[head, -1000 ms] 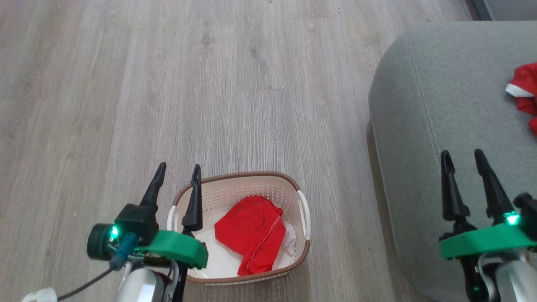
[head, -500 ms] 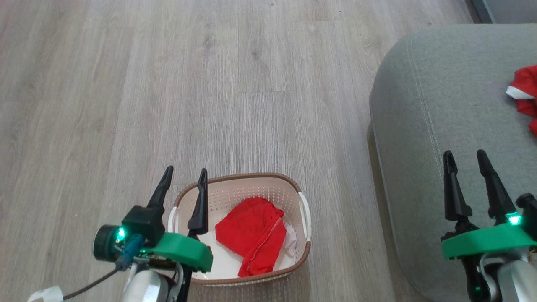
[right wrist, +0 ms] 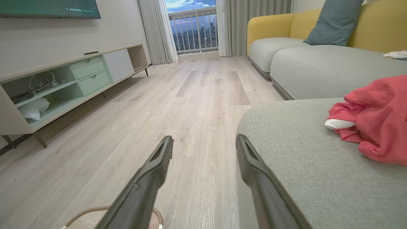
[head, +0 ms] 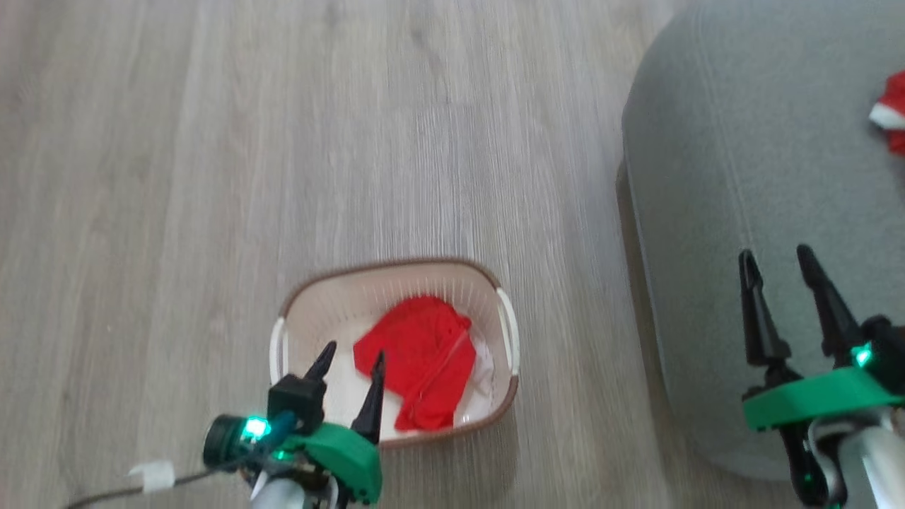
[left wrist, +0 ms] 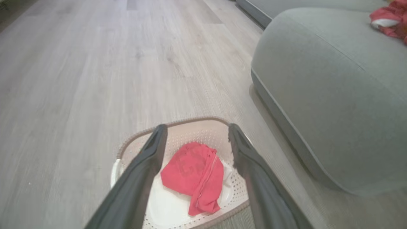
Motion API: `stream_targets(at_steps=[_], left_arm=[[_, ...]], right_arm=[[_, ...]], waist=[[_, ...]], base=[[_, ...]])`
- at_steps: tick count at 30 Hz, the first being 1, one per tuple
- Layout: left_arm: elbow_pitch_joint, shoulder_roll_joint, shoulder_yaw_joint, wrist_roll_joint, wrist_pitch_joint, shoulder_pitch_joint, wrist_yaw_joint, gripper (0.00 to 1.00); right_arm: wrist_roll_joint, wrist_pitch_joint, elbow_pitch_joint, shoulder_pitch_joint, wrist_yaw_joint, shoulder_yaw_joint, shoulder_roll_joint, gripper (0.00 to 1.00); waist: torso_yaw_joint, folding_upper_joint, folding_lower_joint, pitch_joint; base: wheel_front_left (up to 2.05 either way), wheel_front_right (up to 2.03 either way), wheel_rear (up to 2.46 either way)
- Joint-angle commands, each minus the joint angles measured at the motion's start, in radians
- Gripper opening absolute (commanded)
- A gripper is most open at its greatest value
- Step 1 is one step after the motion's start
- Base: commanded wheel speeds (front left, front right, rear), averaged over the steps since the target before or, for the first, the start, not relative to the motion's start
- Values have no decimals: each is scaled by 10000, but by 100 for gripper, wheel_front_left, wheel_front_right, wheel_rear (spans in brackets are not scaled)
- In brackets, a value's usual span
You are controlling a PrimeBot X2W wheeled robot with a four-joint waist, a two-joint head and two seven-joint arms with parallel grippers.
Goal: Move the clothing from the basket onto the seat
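A red piece of clothing point(head: 421, 360) point(left wrist: 194, 173) lies crumpled in the cream basket point(head: 396, 272) point(left wrist: 178, 125) on the floor. My left gripper point(head: 352, 357) point(left wrist: 195, 130) hangs open above the basket's near left part, nothing between its fingers. Another red garment with white trim point(head: 892, 113) point(right wrist: 375, 121) point(left wrist: 389, 19) rests on the grey-green seat point(head: 742, 141) point(right wrist: 302, 152) point(left wrist: 318, 63) at the right. My right gripper point(head: 774, 258) point(right wrist: 203, 141) stands open over the seat's near left edge, empty.
Pale wood floor point(head: 283, 141) surrounds the basket. In the right wrist view a low TV cabinet point(right wrist: 63, 82) runs along the left wall, and a yellow-backed sofa point(right wrist: 286, 31) with a teal cushion point(right wrist: 334, 20) stands at the back right.
The head camera has tilted, blurring the picture. My left gripper has moved right and nearer, from beside the basket's left rim to over its inside. The right gripper holds its place.
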Motion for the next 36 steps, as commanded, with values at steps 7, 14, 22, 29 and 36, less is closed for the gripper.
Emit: stream_targets(at_steps=[7, 14, 22, 29, 36], left_arm=[[1073, -12, -204, -43, -53, -2216, 185, 100], [2992, -12, -446, 151, -53, -4269, 145, 100], [5076, -12, -686, 530, -53, -6182, -68, 100], [6745, 49, -662, 745, -53, -7771, -279, 100], [8217, 206, -623, 720, -53, -9022, -513, 100]], right_arm=[[140, -66, -963, -1088, -2, 361, -650, 100], [349, -66, -1436, -1584, -2, 175, -744, 100], [368, -66, -1918, -1932, -2, 487, -525, 100], [395, -66, -2368, -2221, -2, 836, -308, 100], [441, -66, -2664, -2478, -2, 1229, -103, 100]], waist=[[-364, -1, 0, 2749], [-807, -1, 0, 4905], [-1399, -1, 0, 6512], [-1845, -1, 0, 7691], [-2217, -1, 0, 8365]], base=[[0, 0, 0], [0, 0, 0], [0, 0, 0], [0, 0, 0], [0, 0, 0]])
